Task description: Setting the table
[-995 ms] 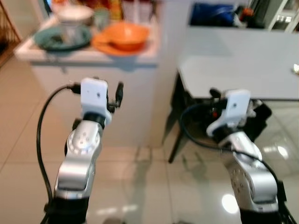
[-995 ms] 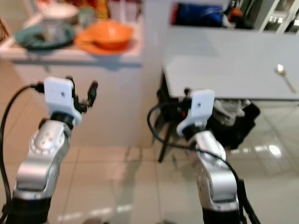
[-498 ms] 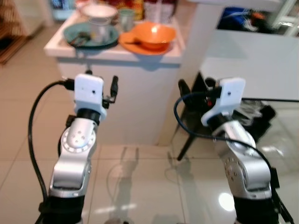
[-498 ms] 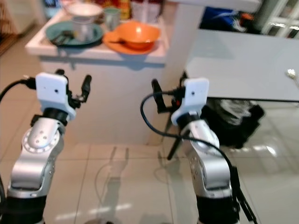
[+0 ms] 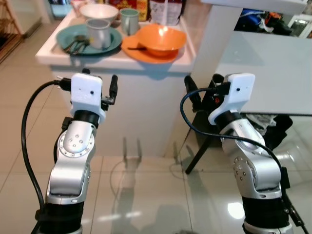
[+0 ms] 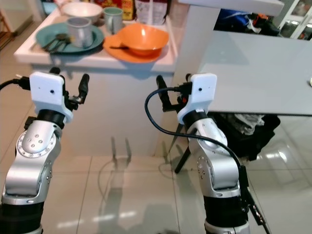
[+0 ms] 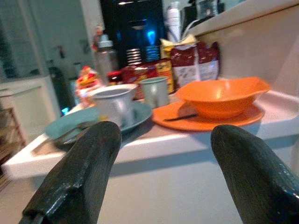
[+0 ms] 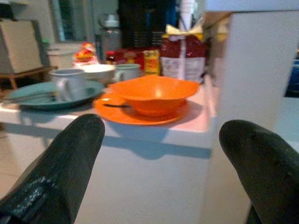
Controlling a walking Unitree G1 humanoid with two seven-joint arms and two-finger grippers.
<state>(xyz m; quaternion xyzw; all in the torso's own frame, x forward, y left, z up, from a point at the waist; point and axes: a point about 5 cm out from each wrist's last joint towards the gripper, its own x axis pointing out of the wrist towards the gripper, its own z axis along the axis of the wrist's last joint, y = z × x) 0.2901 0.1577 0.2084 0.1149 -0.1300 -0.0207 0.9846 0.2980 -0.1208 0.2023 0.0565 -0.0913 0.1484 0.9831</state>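
On the white counter (image 5: pixel 117 57) ahead of the robot stands the tableware. An orange bowl (image 5: pixel 161 39) sits on an orange plate (image 5: pixel 146 51), with a dark utensil (image 6: pixel 118 47) lying on the plate beside the bowl. Just to the left, a teal plate (image 5: pixel 68 41) carries a grey mug (image 5: pixel 98 33) and cutlery (image 5: pixel 75 45). Behind these stand a white bowl (image 5: pixel 99 10) and a green cup (image 5: pixel 129 20), with food packets (image 7: pixel 194 63) at the back.

The left end effector (image 7: pixel 161 175) is raised in front of the counter, below its edge, fingers (image 7: pixel 77 175) spread wide apart and holding nothing. The right end effector (image 8: pixel 161 170) is raised at a similar height, facing the orange bowl; its fingers (image 8: pixel 60 163) are likewise spread wide and empty. Neither touches the counter.

To the right, a grey table (image 5: pixel 263 73) adjoins a white pillar (image 5: pixel 214 34). The floor (image 5: pixel 146 195) is glossy beige tile.
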